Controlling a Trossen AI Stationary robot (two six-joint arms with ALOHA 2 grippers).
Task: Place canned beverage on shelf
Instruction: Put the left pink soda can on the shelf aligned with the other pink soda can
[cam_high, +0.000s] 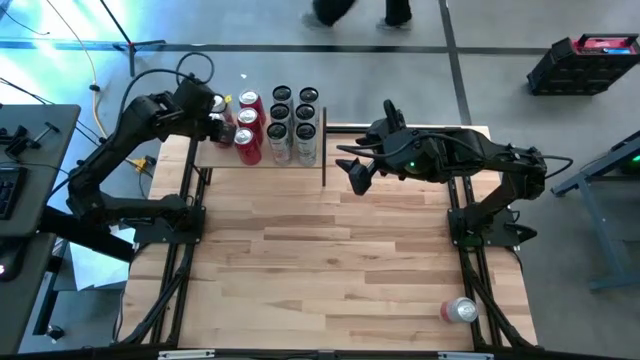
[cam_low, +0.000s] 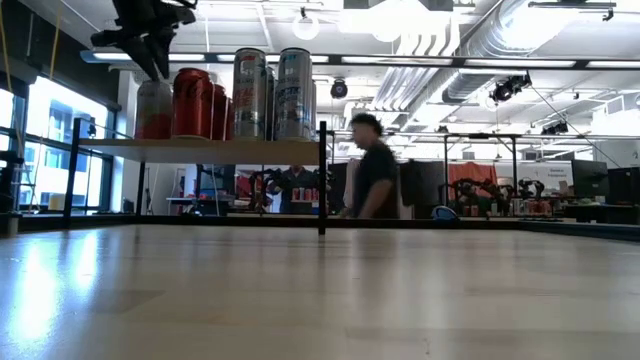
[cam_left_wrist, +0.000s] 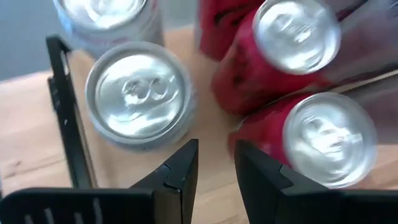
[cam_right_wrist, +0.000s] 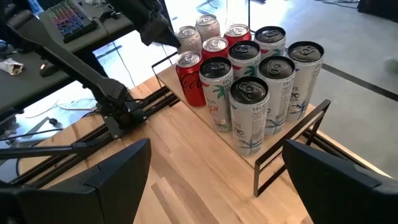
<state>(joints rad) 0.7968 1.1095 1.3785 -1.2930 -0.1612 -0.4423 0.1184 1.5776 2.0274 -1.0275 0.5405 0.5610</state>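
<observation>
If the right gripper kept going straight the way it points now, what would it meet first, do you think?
Probably the tall white cans at the near end of the shelf. The right gripper is open and aimed at them, though depth is hard to judge.

you're looking straight down past the left gripper (cam_left_wrist: 216, 163), its two dark fingers (cam_left_wrist: 178, 171) nearly together with a narrow gap and nothing between them. below it stand a silver can (cam_left_wrist: 140, 93) beside the shelf's (cam_left_wrist: 217, 134) black corner post (cam_left_wrist: 68, 118), and two red cans (cam_left_wrist: 283, 46) close together.
</observation>
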